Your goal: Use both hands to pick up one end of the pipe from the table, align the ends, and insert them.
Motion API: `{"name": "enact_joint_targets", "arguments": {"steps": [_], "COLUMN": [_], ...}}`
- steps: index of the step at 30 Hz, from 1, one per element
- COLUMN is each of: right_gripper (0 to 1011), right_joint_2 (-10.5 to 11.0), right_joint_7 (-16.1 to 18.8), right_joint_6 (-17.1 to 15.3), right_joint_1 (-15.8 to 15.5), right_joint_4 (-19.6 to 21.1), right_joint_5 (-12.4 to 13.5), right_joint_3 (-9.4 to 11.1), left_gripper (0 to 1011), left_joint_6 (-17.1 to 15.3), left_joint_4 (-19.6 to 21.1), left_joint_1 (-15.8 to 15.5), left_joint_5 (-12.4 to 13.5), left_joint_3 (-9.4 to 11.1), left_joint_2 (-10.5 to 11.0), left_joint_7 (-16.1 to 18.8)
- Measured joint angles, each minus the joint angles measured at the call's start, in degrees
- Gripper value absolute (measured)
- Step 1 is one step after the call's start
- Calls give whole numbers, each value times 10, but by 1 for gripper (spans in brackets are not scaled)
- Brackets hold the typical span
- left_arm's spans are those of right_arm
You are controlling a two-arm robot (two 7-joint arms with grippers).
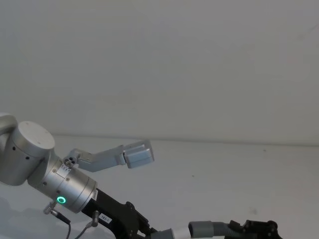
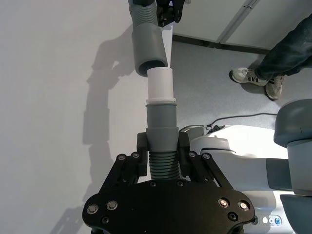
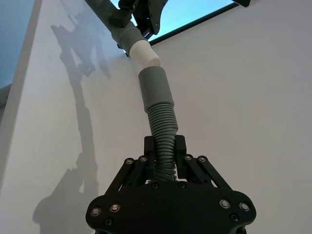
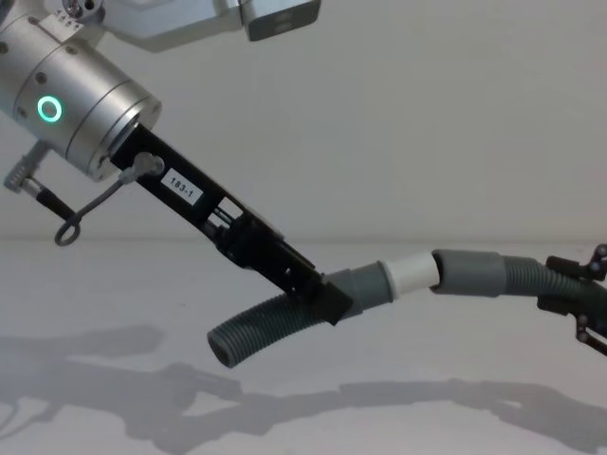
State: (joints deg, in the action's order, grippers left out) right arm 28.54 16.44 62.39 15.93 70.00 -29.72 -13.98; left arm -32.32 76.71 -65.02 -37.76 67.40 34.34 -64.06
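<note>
White table — white tip at hollow cuff

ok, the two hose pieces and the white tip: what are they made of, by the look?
Hose pieces: likely flexible plastic or rubber, matte dark grey, ribbed bodies bent slightly, smooth cuffs. White tip: seemingly rigid plastic, smooth, straight-sided. Left tool and right tool: black matte, screwed plates; metal or plastic, unclear.
</note>
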Motion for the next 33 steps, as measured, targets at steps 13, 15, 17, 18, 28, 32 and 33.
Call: {"name": "enact_joint_targets", "arguments": {"steps": [13, 15, 17, 18, 28, 32, 33], "right_gripper": [214, 215, 215, 215, 215, 215, 215], "right_joint_2": [5, 5, 5, 5, 3, 3, 3], "right_joint_7": [3, 2, 2, 1, -4, -5, -5], "right_joint_6": [-5, 0, 4, 7, 38, 45, 45], "right_joint_1": [2, 3, 4, 5, 8, 7, 7], "right_joint_4": [1, -1, -2, -4, -11, -11, -11], "right_joint_5": [15, 15, 15, 15, 9, 9, 9], "right_joint_3": [-9, -10, -10, -10, -9, -9, -9], "left_gripper": [322, 322, 322, 322, 322, 322, 322], "left_joint_6": [1, 1, 1, 1, 0, 0, 0], "left_joint_4": [-4, -4, -5, -5, -7, -10, -11], "left_joint_1": [1, 1, 1, 2, 3, 2, 2], "left_joint_5": [-1, -1, -1, -1, 0, 1, 1], "left_joint_3": [0, 0, 0, 0, -4, -4, -4], "left_joint_2": [0, 0, -1, -1, -1, -3, -3], "left_joint_7": [0, 1, 2, 2, 6, 6, 6]}}
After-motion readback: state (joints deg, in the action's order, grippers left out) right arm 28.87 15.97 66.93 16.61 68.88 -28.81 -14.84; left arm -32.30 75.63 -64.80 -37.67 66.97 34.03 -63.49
